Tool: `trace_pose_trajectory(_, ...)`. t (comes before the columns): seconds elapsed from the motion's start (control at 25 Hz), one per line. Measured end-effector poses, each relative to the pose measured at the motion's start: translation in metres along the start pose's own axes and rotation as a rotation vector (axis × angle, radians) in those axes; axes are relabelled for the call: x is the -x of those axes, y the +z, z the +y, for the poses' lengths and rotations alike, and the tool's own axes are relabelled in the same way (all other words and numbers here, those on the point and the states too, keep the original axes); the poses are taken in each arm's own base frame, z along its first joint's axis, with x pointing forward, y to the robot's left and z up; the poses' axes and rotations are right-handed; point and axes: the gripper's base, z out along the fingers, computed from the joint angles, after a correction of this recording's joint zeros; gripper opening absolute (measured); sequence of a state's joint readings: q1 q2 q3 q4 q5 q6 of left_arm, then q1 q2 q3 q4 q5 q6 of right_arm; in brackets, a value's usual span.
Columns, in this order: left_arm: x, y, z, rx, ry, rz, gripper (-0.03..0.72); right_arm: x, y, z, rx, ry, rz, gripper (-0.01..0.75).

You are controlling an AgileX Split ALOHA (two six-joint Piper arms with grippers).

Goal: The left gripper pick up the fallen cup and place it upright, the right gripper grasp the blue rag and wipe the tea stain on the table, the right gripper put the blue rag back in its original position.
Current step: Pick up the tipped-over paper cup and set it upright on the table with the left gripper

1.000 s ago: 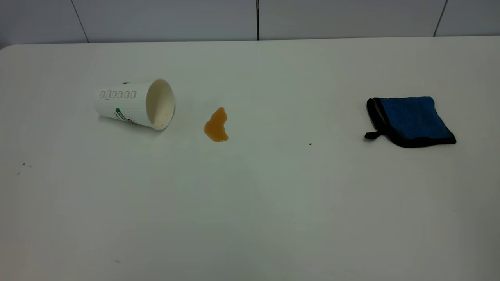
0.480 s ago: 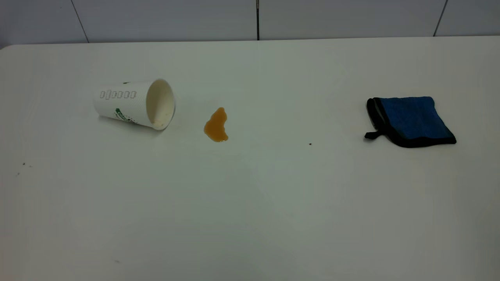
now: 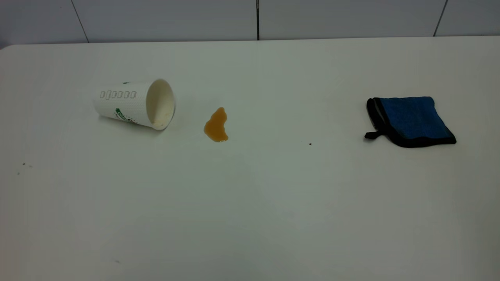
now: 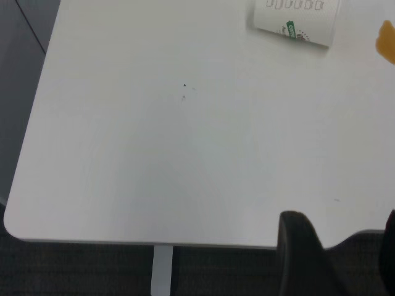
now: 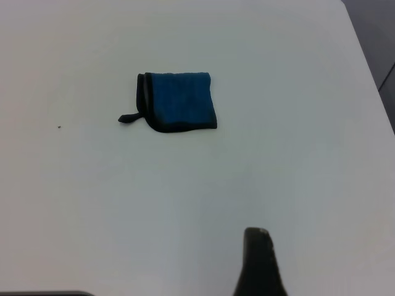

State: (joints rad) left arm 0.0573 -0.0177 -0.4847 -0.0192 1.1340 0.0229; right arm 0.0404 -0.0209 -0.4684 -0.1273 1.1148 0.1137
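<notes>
The cup [image 3: 134, 103] lies on its side at the table's [image 3: 250, 203] left, mouth facing the tea stain [image 3: 216, 125], an amber puddle just to its right. The blue rag [image 3: 410, 120] lies folded flat at the right. Neither gripper shows in the exterior view. In the left wrist view the left gripper [image 4: 345, 253] hangs open and empty over the table's near edge, far from the cup [image 4: 295, 21]. In the right wrist view one finger [image 5: 258, 259] of the right gripper [image 5: 262, 274] shows, with bare table on both sides, well short of the blue rag [image 5: 179, 102].
A grey tiled wall [image 3: 250, 17] runs behind the table's far edge. A few tiny dark specks [image 3: 310, 144] dot the tabletop. The left wrist view shows the table's rounded corner [image 4: 12, 219], a white leg [image 4: 162, 271] and dark floor below.
</notes>
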Motion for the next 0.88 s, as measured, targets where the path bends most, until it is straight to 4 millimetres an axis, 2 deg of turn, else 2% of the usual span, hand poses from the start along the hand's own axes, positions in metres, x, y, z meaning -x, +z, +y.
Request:
trace_pose_trajectory(0.2, 0.001, 0.001, 0.0, 0.0, 0.0, 0.011, 0.352, 0.0, 0.0, 0.0, 0.0, 0.0, 0.0, 0.587)
trace_pose_trajectory(0.28, 0.008, 0.004, 0.0, -0.001, -0.001, 0.039, 0.352, 0.0, 0.0, 0.0, 0.0, 0.0, 0.0, 0.587)
trace_pose_trajectory(0.36, 0.022, 0.007, 0.001, -0.001, -0.002, 0.049, 0.352, 0.0, 0.0, 0.0, 0.0, 0.0, 0.0, 0.587)
trace_pose_trajectory(0.48, 0.053, 0.016, 0.001, -0.001, 0.014, 0.04, 0.354, 0.0, 0.0, 0.0, 0.0, 0.0, 0.0, 0.587)
trace_pose_trajectory(0.56, 0.073, 0.028, 0.002, -0.004, 0.051, 0.072, 0.375, 0.0, 0.0, 0.0, 0.0, 0.0, 0.0, 0.587)
trace_pose_trajectory(0.68, 0.095, 0.052, 0.001, -0.023, 0.12, 0.137, 0.451, 0.0, 0.0, 0.0, 0.0, 0.0, 0.0, 0.587)
trace_pose_trajectory(0.76, 0.107, 0.073, 0.0, -0.044, 0.152, 0.171, 0.518, 0.0, 0.0, 0.0, 0.0, 0.0, 0.0, 0.587)
trace_pose_trajectory(0.88, 0.12, 0.109, 0.0, -0.054, 0.167, 0.199, 0.577, 0.0, 0.0, 0.0, 0.0, 0.0, 0.0, 0.587)
